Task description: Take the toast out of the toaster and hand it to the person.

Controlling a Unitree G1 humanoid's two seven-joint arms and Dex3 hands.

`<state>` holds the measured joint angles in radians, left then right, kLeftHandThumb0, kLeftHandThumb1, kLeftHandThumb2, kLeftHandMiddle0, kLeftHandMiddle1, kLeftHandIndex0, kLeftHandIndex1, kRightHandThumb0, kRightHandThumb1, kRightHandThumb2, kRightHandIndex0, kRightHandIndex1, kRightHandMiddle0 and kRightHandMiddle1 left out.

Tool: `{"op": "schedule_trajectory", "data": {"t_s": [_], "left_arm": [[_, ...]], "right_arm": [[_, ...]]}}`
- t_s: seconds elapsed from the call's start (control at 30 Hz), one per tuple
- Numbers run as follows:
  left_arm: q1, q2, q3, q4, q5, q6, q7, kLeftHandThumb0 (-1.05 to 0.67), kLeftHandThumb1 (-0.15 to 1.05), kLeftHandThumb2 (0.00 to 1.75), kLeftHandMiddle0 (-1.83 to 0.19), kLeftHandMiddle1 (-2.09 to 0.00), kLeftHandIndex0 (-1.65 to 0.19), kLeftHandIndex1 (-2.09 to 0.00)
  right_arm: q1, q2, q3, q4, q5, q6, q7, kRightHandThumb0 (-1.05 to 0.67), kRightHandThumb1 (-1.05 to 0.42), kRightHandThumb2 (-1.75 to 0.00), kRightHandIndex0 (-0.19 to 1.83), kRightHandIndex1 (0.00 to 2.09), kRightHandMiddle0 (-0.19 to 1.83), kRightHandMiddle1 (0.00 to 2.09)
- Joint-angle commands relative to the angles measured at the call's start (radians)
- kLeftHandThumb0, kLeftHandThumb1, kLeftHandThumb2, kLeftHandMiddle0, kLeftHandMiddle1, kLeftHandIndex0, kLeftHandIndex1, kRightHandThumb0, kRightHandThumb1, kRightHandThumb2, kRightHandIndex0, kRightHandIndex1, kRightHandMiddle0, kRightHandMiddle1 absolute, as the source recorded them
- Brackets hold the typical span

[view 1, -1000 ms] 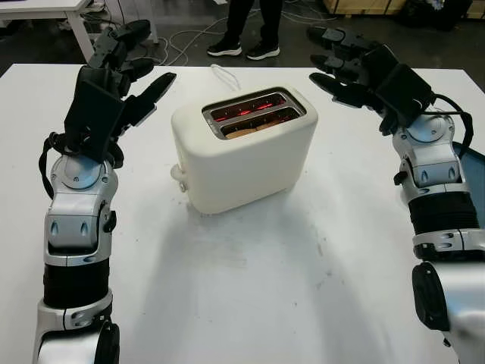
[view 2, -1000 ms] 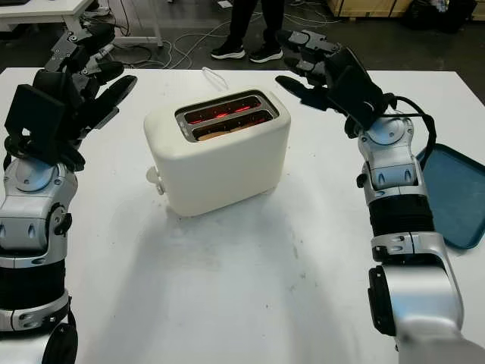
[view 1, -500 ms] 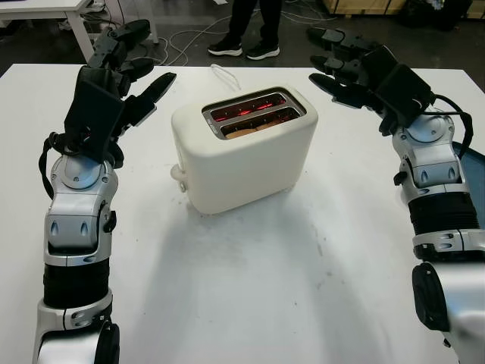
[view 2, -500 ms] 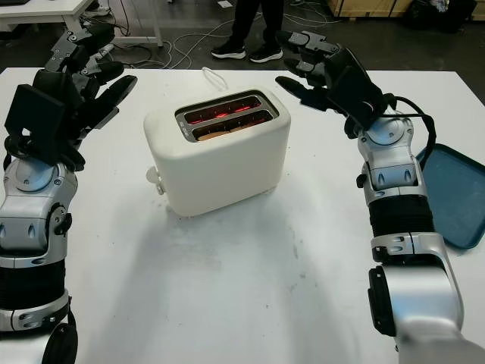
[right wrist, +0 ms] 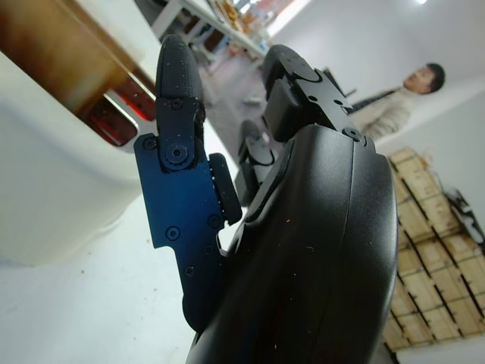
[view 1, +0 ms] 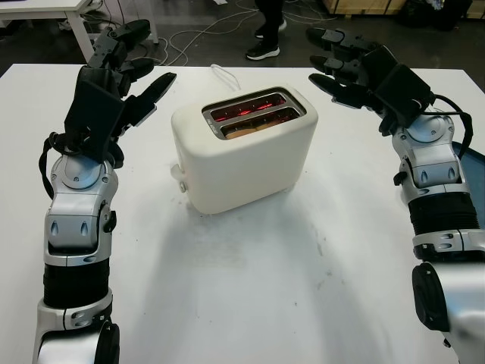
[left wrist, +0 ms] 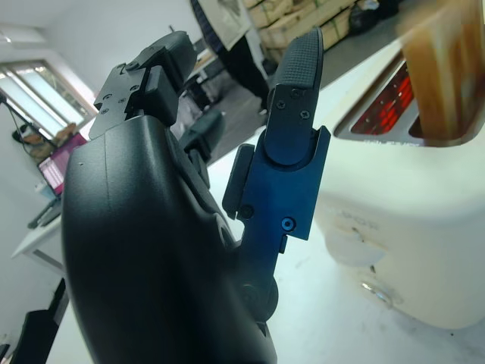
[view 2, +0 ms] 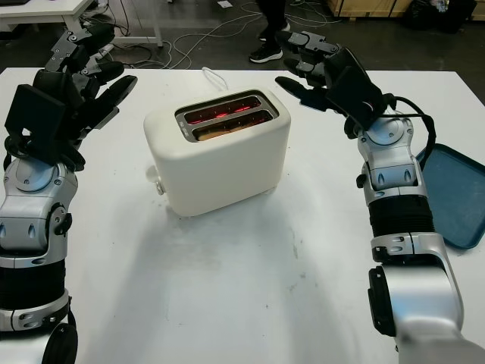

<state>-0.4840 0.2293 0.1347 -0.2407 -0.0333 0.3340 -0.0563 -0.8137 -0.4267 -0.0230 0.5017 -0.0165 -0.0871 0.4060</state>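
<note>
White tabletop [view 1: 250, 288] spans scene; dark floor with cables beyond far edge, person's shoe [view 1: 264, 51] there. Cream two-slot toaster [view 1: 246, 148] sits mid-tabletop, white cord [view 1: 221, 73] trailing behind it, slots glowing red. Blue tray [view 2: 453, 193] at right edge, well apart from toaster. Left hand [view 1: 125, 72] raised left of toaster, open, holding nothing. Right hand [view 1: 348, 64] raised right of toaster, open too. Brown toast [view 1: 246, 130] is popping up out of near slot.
</note>
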Motion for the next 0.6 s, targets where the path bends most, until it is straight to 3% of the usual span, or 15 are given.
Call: {"op": "schedule_trajectory", "data": {"t_s": [0.0, 0.37, 0.57], "left_arm": [[-0.004, -0.003, -0.004, -0.001, 0.002, -0.003, 0.003, -0.50, 0.92, 0.06, 0.00, -0.91, -0.10, -0.61], [0.005, -0.002, -0.006, -0.008, 0.009, 0.009, 0.010, -0.51, 0.92, 0.06, 0.00, -0.88, -0.10, -0.61], [0.009, 0.000, -0.005, -0.006, 0.006, 0.006, 0.005, -0.51, 0.92, 0.06, 0.00, -0.89, -0.10, -0.61]], "right_arm": [[0.003, -0.005, 0.005, 0.003, -0.010, -0.012, 0.000, -0.61, -0.92, -0.30, 0.40, 0.02, 0.40, 0.01], [0.008, 0.001, -0.001, -0.006, 0.002, -0.005, 0.003, -0.61, -0.92, -0.29, 0.40, 0.02, 0.40, 0.01], [-0.043, 0.012, -0.034, 0.071, 0.043, -0.094, 0.015, -0.58, -0.88, -0.06, 0.46, 0.06, 0.46, 0.03]]}}
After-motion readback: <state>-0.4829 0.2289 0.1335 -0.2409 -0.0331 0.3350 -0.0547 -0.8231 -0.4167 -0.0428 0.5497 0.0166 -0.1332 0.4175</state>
